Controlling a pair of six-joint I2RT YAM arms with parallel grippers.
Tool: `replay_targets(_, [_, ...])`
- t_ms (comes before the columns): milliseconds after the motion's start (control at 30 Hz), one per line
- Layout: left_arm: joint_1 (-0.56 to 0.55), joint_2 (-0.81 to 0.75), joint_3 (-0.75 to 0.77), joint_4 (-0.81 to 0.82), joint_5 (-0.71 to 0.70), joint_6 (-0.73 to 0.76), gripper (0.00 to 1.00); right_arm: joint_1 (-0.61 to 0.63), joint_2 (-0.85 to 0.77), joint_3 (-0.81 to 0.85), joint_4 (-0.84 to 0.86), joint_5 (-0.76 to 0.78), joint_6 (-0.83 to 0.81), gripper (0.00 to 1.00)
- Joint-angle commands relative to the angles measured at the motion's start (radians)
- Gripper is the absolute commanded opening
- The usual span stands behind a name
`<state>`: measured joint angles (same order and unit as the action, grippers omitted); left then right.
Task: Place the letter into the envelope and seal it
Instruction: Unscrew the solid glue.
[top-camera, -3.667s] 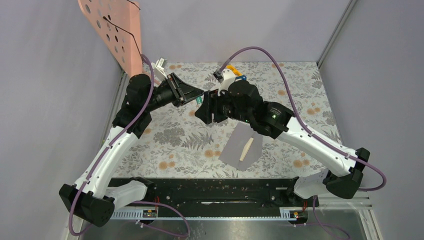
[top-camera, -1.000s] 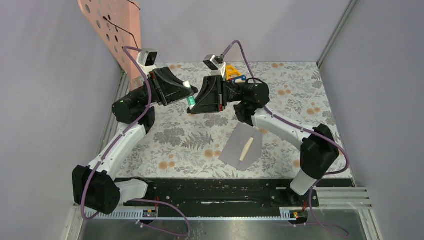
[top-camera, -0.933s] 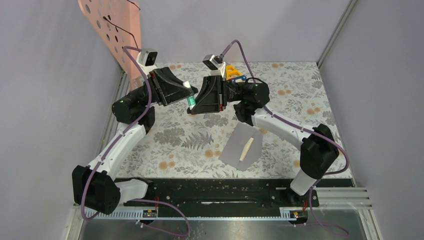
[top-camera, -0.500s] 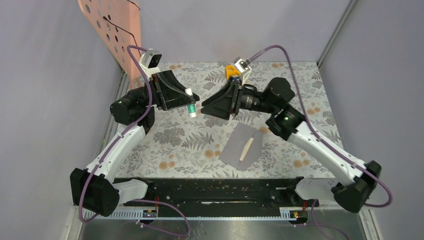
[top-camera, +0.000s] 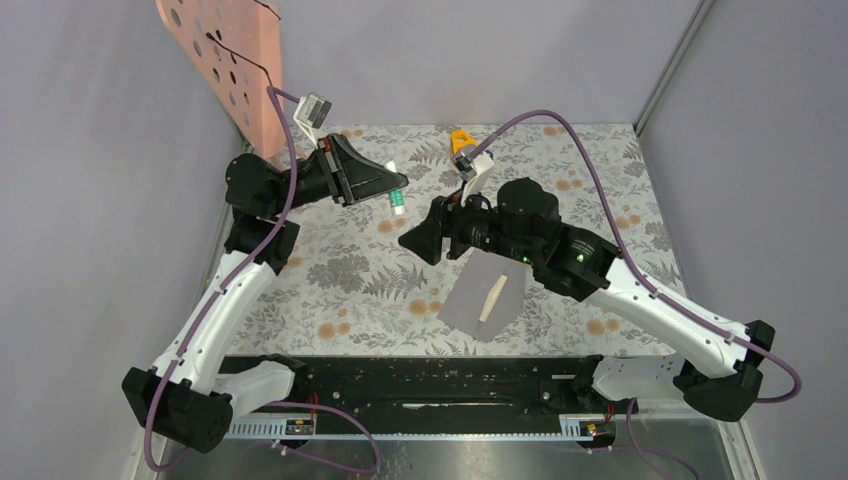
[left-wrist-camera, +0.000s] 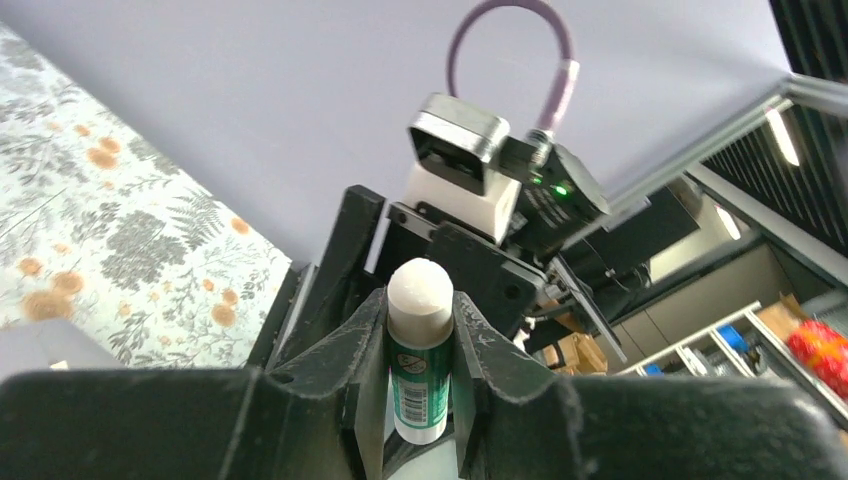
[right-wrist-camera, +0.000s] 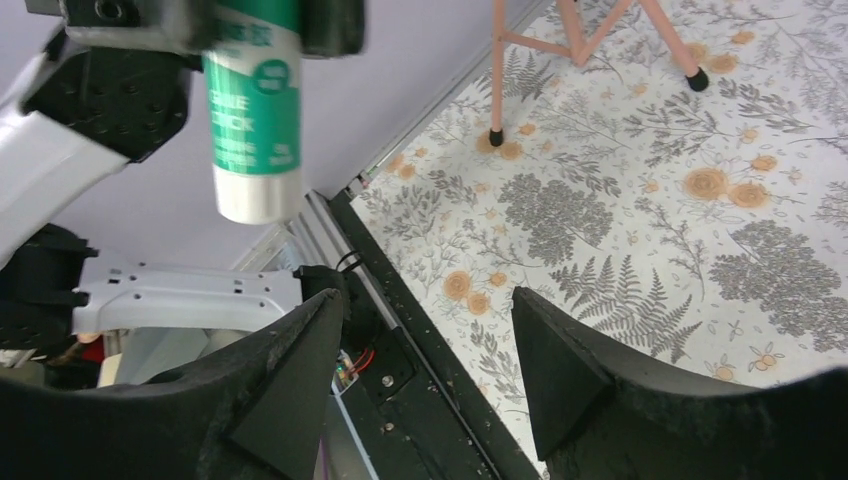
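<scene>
The far end of the envelope (top-camera: 470, 305) is hidden under the right arm, so its flap cannot be made out. It is flat, matte grey-lilac paper lying on the floral mat (top-camera: 350, 270) at about 5 o'clock from the mat's middle. Its long axis runs from 1 o'clock to 7 o'clock. A narrow tan strip (top-camera: 492, 298), perhaps an edge of the letter, lies along that axis on top of it.

The left gripper (left-wrist-camera: 420, 300) is clamped on a glue stick (left-wrist-camera: 419, 385), a smooth cylinder with a green label and white ends, held in the air. Its lower end is fully visible in the left wrist view.

The right gripper (right-wrist-camera: 425, 300) stands spread wide with nothing between its ridged black fingers (right-wrist-camera: 290, 390). It hangs above the mat at 11 o'clock from the envelope.
</scene>
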<state>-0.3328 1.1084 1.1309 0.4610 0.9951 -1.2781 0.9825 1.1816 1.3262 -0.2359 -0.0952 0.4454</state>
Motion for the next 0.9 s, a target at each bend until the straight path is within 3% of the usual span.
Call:
replay_targets(0, [-0.001,-0.042,0.053,-0.264,-0.116,0.169,0.0,0.031,0.04,0.092,-0.021,0.09,-0.044,0.7])
replay_targets(267, [-0.001,-0.058,0.035,-0.316,-0.193,0.169,0.0,0.04,0.118,0.159,0.02,0.085,-0.014,0.71])
replay_targets(567, [-0.001,-0.052,0.035,-0.324,-0.196,0.178,0.0,0.042,0.118,0.164,0.055,0.089,-0.009,0.55])
replay_targets(867, [-0.002,-0.057,0.033,-0.327,-0.198,0.184,0.0,0.042,0.139,0.194,0.061,0.089,0.006,0.55])
